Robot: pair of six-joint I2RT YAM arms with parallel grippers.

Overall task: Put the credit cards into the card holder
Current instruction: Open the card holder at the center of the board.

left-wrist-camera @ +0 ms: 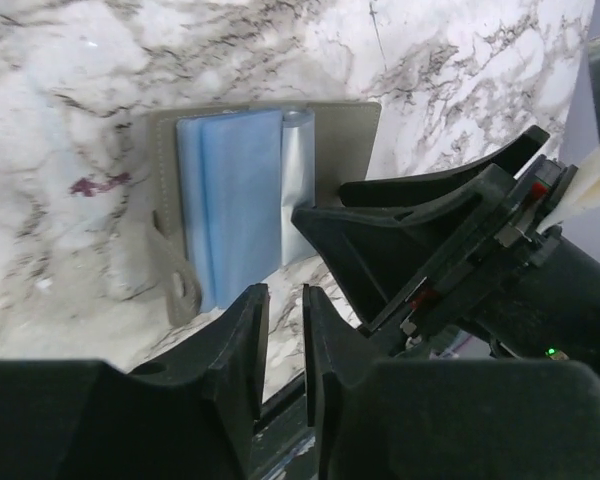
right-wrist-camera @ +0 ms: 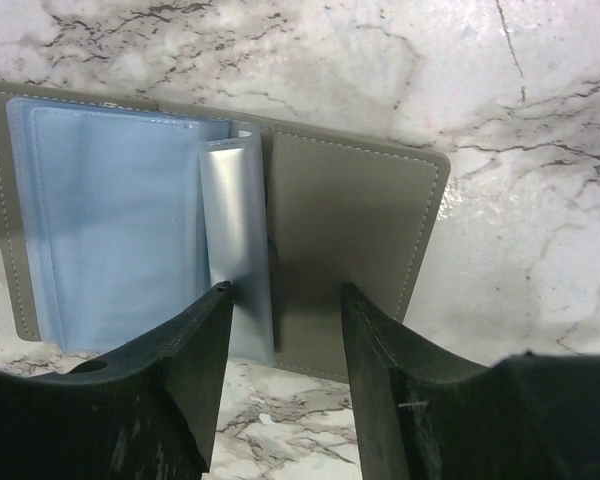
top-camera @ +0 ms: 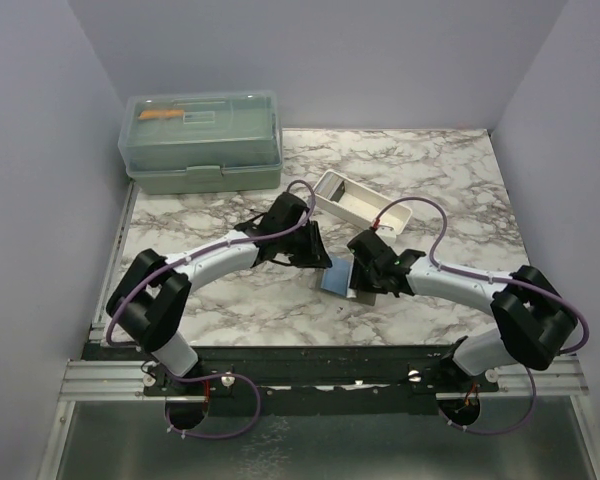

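The card holder (right-wrist-camera: pixel 350 230) lies open and flat on the bench (top-camera: pixel 450 170), between the two arms. Blue plastic sleeves (right-wrist-camera: pixel 110 220) are on one half, the bare grey-olive cover is on the other, and one silvery sleeve (right-wrist-camera: pixel 235 230) curls up at the spine. It looks light and floppy, so it would likely slide or fold if pushed. The stitched cover is the firmest place to pin it while a sleeve mouth is lifted. The sleeves look slick and thin. The right claw (right-wrist-camera: pixel 285 340) is released, wide and empty, poised over the spine. The left claw (left-wrist-camera: pixel 285 340) has only a narrow gap and grasps nothing. I cannot make out any loose credit cards. They may lie in the white tray (top-camera: pixel 332 186).
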